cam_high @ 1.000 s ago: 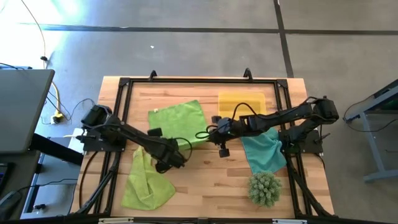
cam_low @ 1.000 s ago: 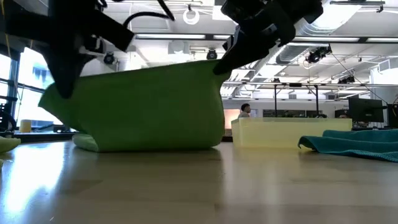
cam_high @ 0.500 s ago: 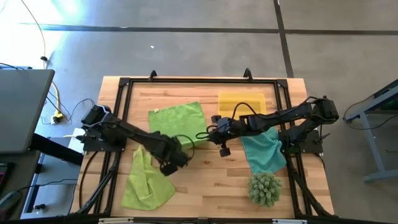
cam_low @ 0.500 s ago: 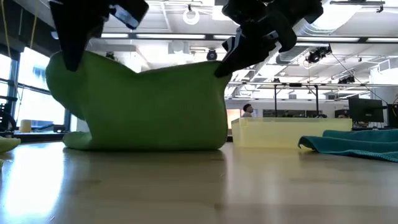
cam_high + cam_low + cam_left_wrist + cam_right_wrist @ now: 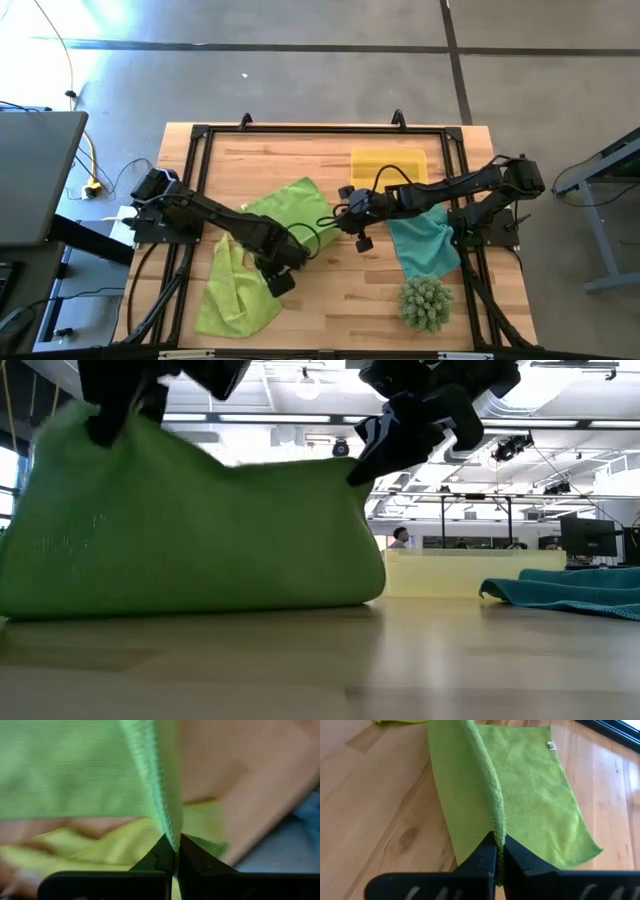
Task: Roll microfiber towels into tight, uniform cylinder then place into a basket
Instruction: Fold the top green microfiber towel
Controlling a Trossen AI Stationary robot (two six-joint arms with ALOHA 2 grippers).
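While both arms hold an edge of the lime-green towel (image 5: 290, 205) off the tabletop near its centre, the left gripper (image 5: 279, 268) has drawn its corner toward the front edge. The cloth now hangs as a loose fold with much of it still lying on the wood. Each set of fingers is pinched together on a towel edge; the right gripper (image 5: 348, 213) keeps its position. This looks like repositioning or spreading ahead of rolling; no cylinder exists yet.

The yellow basket (image 5: 390, 163) sits empty near the rear edge, behind the right gripper. A second lime-green towel (image 5: 232, 295) lies crumpled at the front left corner, just beside the left arm. The teal towel (image 5: 428, 243) and a spiky plant (image 5: 425, 302) occupy the right side, clear of the work.
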